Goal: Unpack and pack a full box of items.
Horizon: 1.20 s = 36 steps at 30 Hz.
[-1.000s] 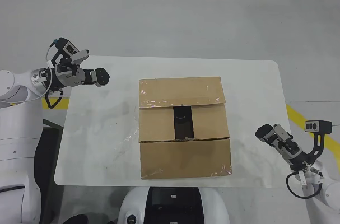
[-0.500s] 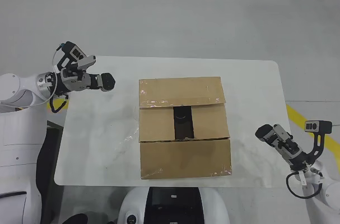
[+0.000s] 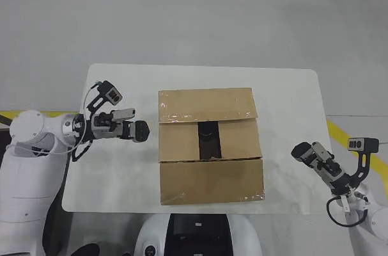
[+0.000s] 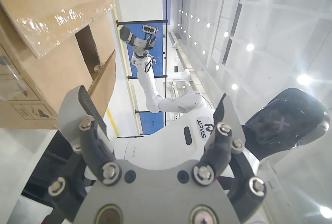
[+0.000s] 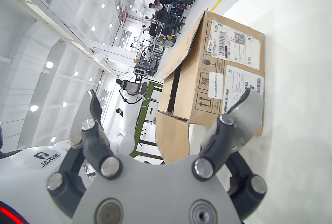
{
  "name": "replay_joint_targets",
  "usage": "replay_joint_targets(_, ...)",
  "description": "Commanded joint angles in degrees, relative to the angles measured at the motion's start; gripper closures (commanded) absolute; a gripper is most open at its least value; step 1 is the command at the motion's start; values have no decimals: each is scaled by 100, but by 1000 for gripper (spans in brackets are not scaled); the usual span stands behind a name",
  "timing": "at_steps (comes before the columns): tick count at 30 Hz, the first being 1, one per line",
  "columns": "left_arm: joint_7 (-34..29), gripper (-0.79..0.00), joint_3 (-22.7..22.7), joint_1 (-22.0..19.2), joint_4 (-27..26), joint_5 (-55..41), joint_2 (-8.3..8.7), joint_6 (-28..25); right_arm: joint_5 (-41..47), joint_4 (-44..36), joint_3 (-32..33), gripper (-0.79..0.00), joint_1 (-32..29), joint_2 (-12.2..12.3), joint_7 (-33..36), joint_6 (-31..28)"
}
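From above, the cardboard box (image 3: 209, 144) sits in the middle of the table (image 3: 117, 179) with its flaps slightly parted, just beside my left gripper (image 3: 141, 130) and well apart from my right gripper (image 3: 298, 152). At my left wrist, my fingers (image 4: 89, 108) gape wide and empty, with the box just past one fingertip. At my right wrist, the fingers spread wide and hold nothing, with the box farther ahead.

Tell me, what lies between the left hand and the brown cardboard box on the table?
In the top view, the short stretch between the left hand and the brown cardboard box is bare white table; they do not touch.
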Motion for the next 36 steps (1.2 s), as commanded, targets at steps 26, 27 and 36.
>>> replay_joint_targets(26,681,-785,1191,-84,628,77,-131,-508,0,0,0,-785,0,0,0,0)
replay_joint_targets(27,707,-785,1220,-142,692,99,-138,-526,0,0,0,-785,0,0,0,0)
replay_joint_targets(36,925,-785,1416,-665,1194,-45,-220,-756,0,0,0,-785,0,0,0,0)
